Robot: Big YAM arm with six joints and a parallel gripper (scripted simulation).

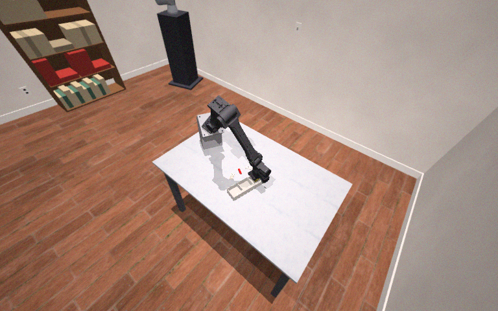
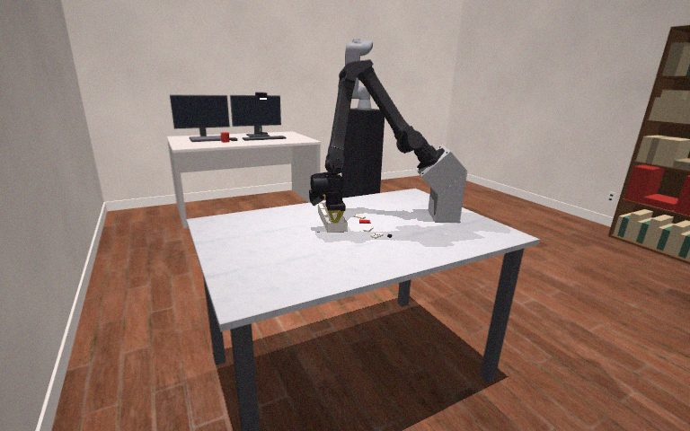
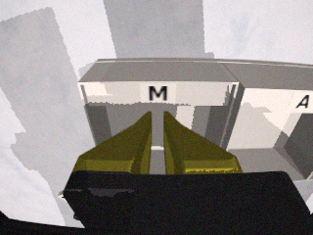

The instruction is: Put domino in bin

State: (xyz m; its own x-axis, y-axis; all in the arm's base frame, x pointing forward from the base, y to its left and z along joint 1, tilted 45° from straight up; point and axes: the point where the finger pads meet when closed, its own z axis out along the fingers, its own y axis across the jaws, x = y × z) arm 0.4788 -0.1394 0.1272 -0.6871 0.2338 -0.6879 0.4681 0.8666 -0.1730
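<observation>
My gripper (image 1: 257, 179) (image 2: 334, 220) (image 3: 157, 118) points down at the bin marked M (image 3: 122, 93), its yellow fingers nearly together with a narrow gap and nothing seen between them. The bin marked A (image 3: 269, 109) adjoins M on the right in the wrist view. The row's far-end bin (image 1: 235, 197) shows in the top view, its letter unreadable; no F is legible. Small pale pieces (image 1: 231, 176) (image 2: 376, 235) lie on the table beside the row, some dotted; which are dominoes is too small to tell. A red piece (image 1: 239, 171) (image 2: 365, 221) lies among them.
A small black thing (image 2: 389, 235) lies beside the dotted pale piece. The arm's grey base mount (image 2: 447, 195) stands at the table's (image 1: 294, 219) edge, on the pieces' side of the bins. The arm's shadow covers part of this area.
</observation>
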